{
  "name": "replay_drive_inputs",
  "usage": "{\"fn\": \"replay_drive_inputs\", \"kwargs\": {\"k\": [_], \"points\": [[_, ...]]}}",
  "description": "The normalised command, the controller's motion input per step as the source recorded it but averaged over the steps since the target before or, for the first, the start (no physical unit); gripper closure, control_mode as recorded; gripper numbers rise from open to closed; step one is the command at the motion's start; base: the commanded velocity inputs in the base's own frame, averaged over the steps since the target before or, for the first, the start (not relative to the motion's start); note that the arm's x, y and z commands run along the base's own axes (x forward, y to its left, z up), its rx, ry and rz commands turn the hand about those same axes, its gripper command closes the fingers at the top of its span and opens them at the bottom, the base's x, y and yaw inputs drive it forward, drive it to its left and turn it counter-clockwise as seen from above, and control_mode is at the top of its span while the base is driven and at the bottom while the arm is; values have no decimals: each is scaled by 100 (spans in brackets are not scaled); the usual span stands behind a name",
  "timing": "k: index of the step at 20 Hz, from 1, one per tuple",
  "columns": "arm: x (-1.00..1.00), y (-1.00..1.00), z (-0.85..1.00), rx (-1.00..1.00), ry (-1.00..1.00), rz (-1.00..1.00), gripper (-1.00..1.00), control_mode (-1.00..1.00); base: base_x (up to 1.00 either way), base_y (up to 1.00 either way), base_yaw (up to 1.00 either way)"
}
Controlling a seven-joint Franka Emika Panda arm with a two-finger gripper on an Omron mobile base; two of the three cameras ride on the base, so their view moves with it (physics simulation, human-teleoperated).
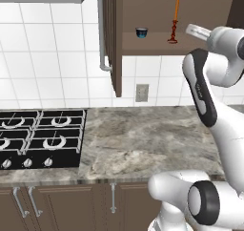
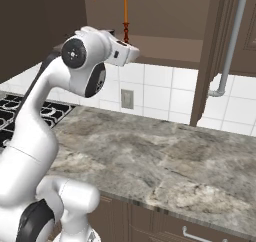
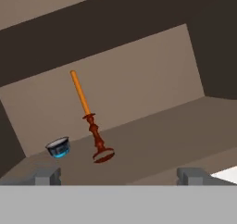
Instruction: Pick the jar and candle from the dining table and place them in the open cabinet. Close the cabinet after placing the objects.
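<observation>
The gripper stands with its jaws spread wide and nothing between them; its two grey fingertips rise at the bottom of the hand view, one on each side, facing into the open cabinet. The candle stands on the cabinet shelf ahead of the gripper and apart from it — a thin orange taper on a dark red-brown turned base, resting on the shelf floor; it reads as tilted in the hand view but upright in both base views. A small dark blue cup sits on the same shelf, near the candle but not touching it. The cabinet door hangs open, its long silver bar handle facing outward. Below the cabinet lies the marble desk, with a white tiled wall and a wall socket behind it. A black gas hob is set into the desk — to the left in the left base view.
</observation>
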Motion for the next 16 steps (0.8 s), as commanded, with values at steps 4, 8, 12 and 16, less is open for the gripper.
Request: {"fn": "replay_drive_inputs", "kwargs": {"k": [4,8,12,16], "points": [[-39,5,-13,0,24,-3,-100,-100,0,0,0],[-33,5,-15,0,33,-4,-100,-100,0,0,0],[-36,5,-20,0,26,-7,-100,-100,0,0,0],[-39,5,-22,0,25,-5,-100,-100,0,0,0]]}}
